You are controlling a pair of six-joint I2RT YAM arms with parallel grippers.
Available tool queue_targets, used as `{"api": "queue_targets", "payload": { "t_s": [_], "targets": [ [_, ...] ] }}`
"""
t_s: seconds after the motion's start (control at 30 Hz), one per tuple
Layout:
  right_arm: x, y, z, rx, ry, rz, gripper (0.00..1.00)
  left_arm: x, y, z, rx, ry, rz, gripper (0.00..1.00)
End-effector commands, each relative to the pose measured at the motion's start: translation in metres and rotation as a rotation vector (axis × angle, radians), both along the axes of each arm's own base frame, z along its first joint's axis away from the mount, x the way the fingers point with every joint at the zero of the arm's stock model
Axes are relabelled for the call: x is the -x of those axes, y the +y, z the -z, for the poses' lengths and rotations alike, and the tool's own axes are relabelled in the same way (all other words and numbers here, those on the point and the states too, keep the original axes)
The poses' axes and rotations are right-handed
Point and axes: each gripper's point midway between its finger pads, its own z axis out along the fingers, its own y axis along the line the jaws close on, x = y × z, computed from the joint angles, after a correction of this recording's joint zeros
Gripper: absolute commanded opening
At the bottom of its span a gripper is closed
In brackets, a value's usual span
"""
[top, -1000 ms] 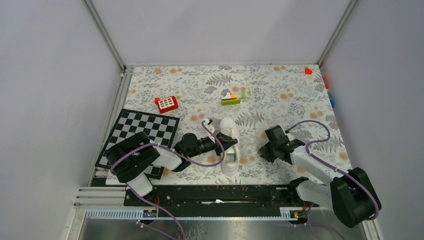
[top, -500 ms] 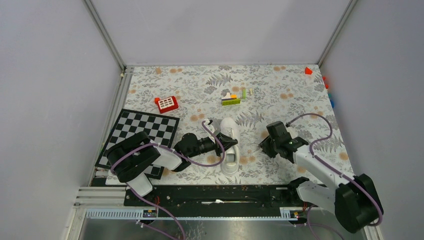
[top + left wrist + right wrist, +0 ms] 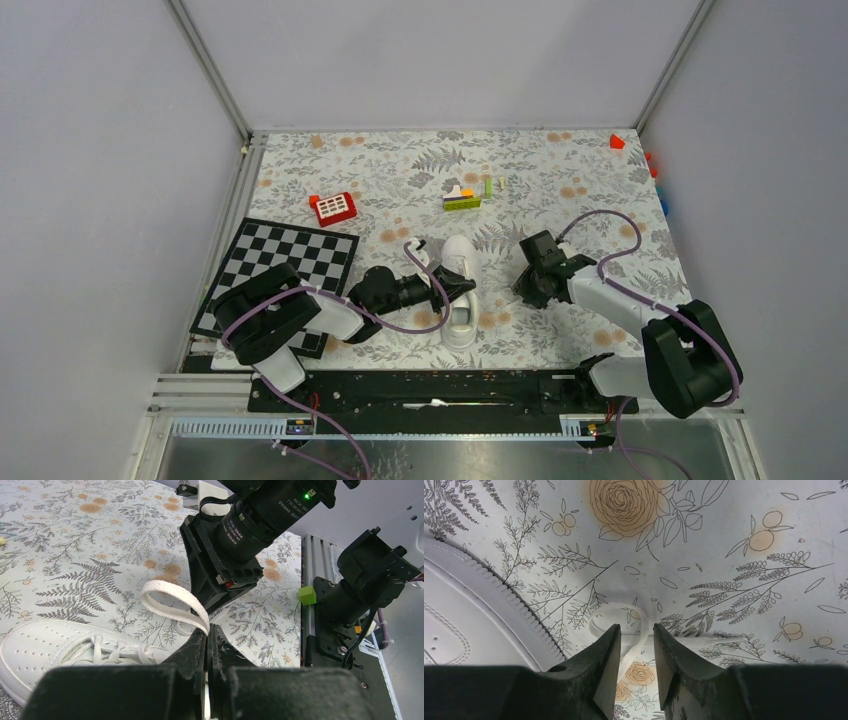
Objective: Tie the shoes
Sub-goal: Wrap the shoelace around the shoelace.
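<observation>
I moved the parted right gripper (image 3: 636,640) astride the all-white low-top sneaker (image 3: 459,255)'s flat lace (image 3: 616,611); left gripper (image 3: 207,632) stayed clenched on a lace loop (image 3: 175,592).

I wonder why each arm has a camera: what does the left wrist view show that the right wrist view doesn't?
Left wrist only: the left fingers pinching a lace loop upright, the laced top of the shoe, the right arm. Right wrist only: a loose lace curled flat on the cloth between the parted right fingers. Both: the white shoe and floral cloth.
</observation>
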Motion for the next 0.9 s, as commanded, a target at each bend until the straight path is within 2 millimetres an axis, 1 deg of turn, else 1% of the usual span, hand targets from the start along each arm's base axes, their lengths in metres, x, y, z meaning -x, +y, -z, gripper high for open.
{"api": "queue_targets", "payload": {
  "t_s": [0.0, 0.1, 0.13, 0.2, 0.23, 0.27, 0.3, 0.37, 0.47, 0.63, 0.73, 0.87],
  "targets": [
    [-0.002, -0.008, 0.000, 0.047, -0.003, -0.015, 0.36, 0.007, -0.005, -0.027, 0.085, -0.056, 0.049, 0.00],
    [0.000, -0.002, 0.011, 0.030, 0.031, -0.032, 0.33, 0.007, -0.005, -0.028, 0.087, -0.057, 0.050, 0.00],
    [0.001, 0.000, 0.015, 0.020, 0.043, -0.035, 0.31, 0.007, -0.005, -0.028, 0.087, -0.057, 0.050, 0.00],
    [0.002, 0.004, 0.019, -0.001, 0.051, -0.037, 0.18, 0.008, -0.005, -0.028, 0.088, -0.057, 0.053, 0.00],
    [0.002, 0.006, 0.018, -0.011, 0.045, -0.037, 0.08, 0.008, -0.005, -0.028, 0.089, -0.056, 0.054, 0.00],
    [0.001, 0.007, 0.015, -0.019, 0.032, -0.039, 0.00, 0.008, -0.006, -0.029, 0.089, -0.055, 0.058, 0.00],
    [-0.001, 0.008, 0.010, -0.025, 0.015, -0.041, 0.00, 0.008, -0.006, -0.029, 0.089, -0.054, 0.059, 0.00],
    [-0.007, 0.010, -0.008, -0.037, -0.037, -0.062, 0.00, 0.009, -0.006, -0.029, 0.088, -0.053, 0.060, 0.00],
    [-0.011, 0.014, -0.043, -0.064, -0.117, -0.118, 0.00, 0.008, -0.006, -0.028, 0.086, -0.054, 0.054, 0.00],
    [-0.007, 0.027, -0.105, -0.153, -0.243, -0.205, 0.00, 0.008, -0.007, -0.025, 0.077, -0.048, 0.059, 0.00],
    [-0.002, 0.035, -0.132, -0.190, -0.285, -0.249, 0.00, 0.008, -0.008, -0.023, 0.076, -0.043, 0.066, 0.00],
    [0.003, 0.054, -0.164, -0.235, -0.349, -0.314, 0.00, 0.008, -0.009, -0.020, 0.072, -0.035, 0.071, 0.00]
  ]
}}
